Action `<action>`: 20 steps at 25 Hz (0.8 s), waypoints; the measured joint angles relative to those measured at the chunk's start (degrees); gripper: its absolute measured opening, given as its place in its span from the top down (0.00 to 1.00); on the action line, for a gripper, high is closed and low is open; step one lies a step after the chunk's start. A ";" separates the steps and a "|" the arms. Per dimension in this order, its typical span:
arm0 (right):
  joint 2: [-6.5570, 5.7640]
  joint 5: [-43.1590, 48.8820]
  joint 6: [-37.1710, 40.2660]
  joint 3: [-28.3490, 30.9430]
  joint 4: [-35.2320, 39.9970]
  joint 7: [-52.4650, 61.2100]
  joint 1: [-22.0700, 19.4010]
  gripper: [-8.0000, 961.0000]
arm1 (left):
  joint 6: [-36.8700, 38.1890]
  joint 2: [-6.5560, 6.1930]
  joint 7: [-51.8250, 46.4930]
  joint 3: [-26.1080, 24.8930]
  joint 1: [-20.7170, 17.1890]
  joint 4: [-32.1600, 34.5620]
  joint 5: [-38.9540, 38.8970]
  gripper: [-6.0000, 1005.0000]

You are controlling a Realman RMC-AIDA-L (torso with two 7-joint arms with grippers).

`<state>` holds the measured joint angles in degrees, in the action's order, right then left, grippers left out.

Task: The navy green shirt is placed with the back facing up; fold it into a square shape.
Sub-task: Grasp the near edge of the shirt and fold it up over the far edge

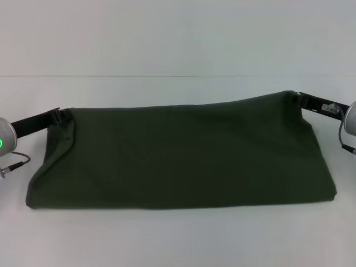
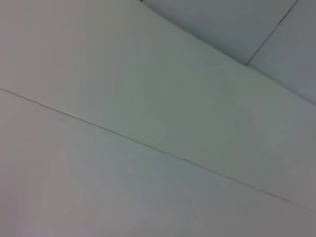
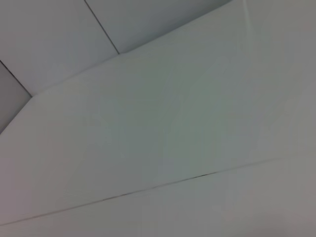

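The navy green shirt (image 1: 178,156) lies across the white table (image 1: 178,239) as a long, wide band with its plain side up and its near edge folded. My left gripper (image 1: 62,115) is at the band's far left corner and my right gripper (image 1: 295,98) is at its far right corner. Each is shut on the cloth's far edge, which is stretched between them, with the right corner sitting higher. No lettering shows. Both wrist views show only white surfaces, not the shirt or fingers.
The table's far edge (image 1: 178,76) meets a white wall behind the shirt. A thin seam line crosses the white surface in the left wrist view (image 2: 148,146) and in the right wrist view (image 3: 163,184).
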<state>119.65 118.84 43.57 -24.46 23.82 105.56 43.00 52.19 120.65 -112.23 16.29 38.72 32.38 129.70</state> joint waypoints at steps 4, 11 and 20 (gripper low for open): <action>-0.01 -1.10 -0.31 0.00 -0.15 -1.13 -0.32 0.86 | -1.87 0.75 2.39 0.08 -0.72 0.01 -3.57 0.82; -0.03 -1.19 -0.69 0.02 -0.26 -1.17 -0.48 0.59 | -4.11 1.67 4.93 0.20 -0.86 -0.01 -5.39 0.80; -0.47 -6.18 9.56 0.40 1.26 -10.37 -3.35 0.29 | 2.24 0.70 6.34 0.25 -2.85 0.42 -10.74 0.42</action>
<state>119.18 112.66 53.13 -24.05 25.08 95.20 39.65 54.43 121.36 -105.89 16.54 35.87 32.79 118.96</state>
